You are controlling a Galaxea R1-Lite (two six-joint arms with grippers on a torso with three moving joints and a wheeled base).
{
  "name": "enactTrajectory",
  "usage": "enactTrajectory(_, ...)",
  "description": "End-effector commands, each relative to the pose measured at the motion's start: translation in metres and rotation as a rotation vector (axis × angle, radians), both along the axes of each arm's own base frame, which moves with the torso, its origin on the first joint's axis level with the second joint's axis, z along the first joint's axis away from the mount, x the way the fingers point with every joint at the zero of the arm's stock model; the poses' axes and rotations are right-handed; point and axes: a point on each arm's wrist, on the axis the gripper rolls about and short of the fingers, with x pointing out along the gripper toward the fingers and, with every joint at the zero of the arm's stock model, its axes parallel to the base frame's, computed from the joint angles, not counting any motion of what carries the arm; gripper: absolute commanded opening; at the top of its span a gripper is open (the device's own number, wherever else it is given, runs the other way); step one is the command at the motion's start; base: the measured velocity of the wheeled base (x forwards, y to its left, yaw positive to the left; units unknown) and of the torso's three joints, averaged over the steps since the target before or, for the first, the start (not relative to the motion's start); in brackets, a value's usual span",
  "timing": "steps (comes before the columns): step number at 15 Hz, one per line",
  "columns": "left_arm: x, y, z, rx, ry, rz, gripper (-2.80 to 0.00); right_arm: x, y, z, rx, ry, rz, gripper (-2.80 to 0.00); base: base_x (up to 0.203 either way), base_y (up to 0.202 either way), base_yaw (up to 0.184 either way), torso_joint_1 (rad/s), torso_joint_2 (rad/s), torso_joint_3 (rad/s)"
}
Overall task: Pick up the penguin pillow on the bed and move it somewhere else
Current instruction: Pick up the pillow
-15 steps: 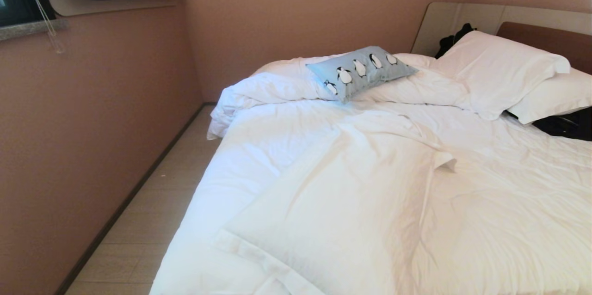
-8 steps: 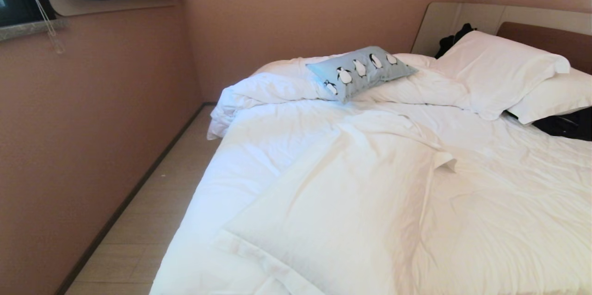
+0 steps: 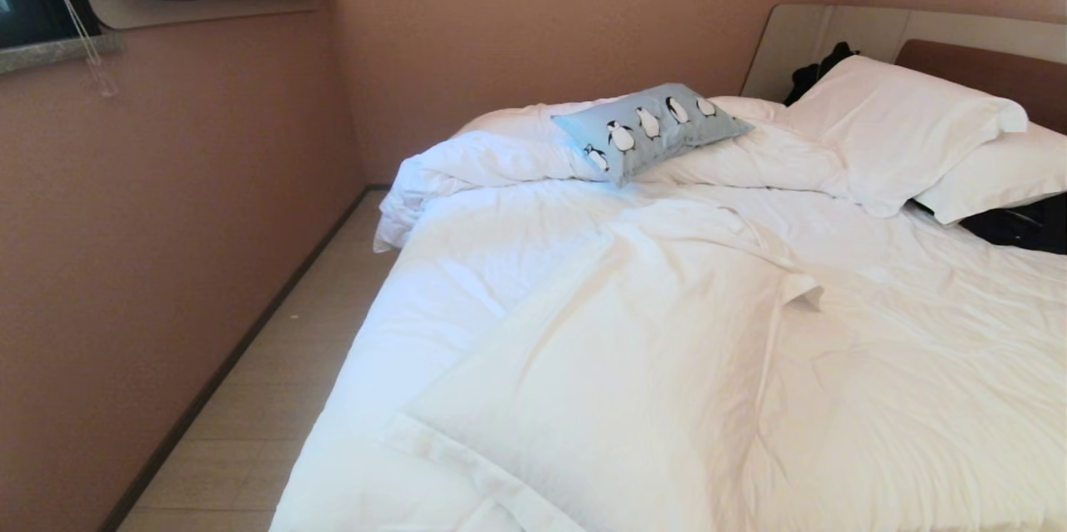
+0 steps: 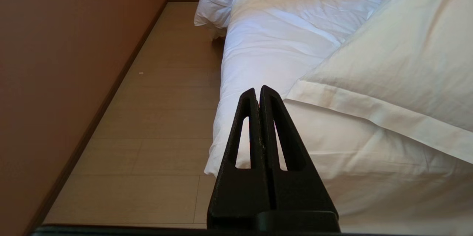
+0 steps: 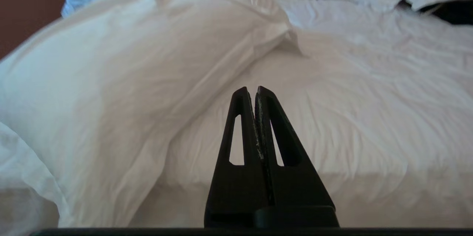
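One penguin pillow (image 3: 652, 129) lies toward twelve o'clock on the bed (image 3: 667, 348) from the head, looking light, soft, best pinched at a corner, while each wrist shows its gripper, left (image 4: 257, 90) and right (image 5: 251, 90), clenched, empty.

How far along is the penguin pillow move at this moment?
Nothing looks done yet: the penguin pillow lies untouched on the rumpled duvet near the far side of the bed, left of the white pillows. Nothing is in hand: the left claw is shut and empty at the bed's near corner, and the right claw is shut and empty above the near bedding. Reaching, grasping, lifting and setting down elsewhere all remain.
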Motion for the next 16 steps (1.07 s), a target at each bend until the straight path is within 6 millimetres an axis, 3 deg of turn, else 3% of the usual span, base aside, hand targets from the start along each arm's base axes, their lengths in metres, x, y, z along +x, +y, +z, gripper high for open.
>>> enactTrajectory(1, 0.0, 0.0, 0.0, 0.0, 0.0, 0.0, -2.8, -0.006, 0.0, 0.016, -0.003, -0.047, 0.01, -2.8, 0.0, 0.0, 0.0, 0.0, 0.0, 0.0)
enactTrajectory(5, 0.0, 0.0, 0.0, 0.0, 0.0, 0.0, -2.8, -0.003, 0.0, 0.044, -0.003, -0.02, 0.007, -2.8, 0.0, 0.0, 0.0, 0.0, 0.0, 0.0)
enactTrajectory(7, 0.0, 0.0, 0.0, 0.0, 0.001, 0.0, -2.8, 0.011, 0.0, 0.057, 0.002, 0.066, 0.01, -2.8, 0.0, 0.0, 0.0, 0.0, 0.0, 0.0)
enactTrajectory(12, 0.0, 0.0, 0.0, 0.0, 0.0, 0.0, -2.8, 0.084, 0.0, 0.083, 0.099, 0.352, 0.046, -2.8, 0.0, 0.0, 0.0, 0.0, 0.0, 0.0)
enactTrajectory(16, 0.0, 0.0, 0.0, 0.0, 0.0, 0.0, -2.8, 0.164, 0.001, 0.086, 0.228, 0.514, 0.095, -2.8, 0.0, 0.0, 0.0, 0.0, 0.0, 0.0)
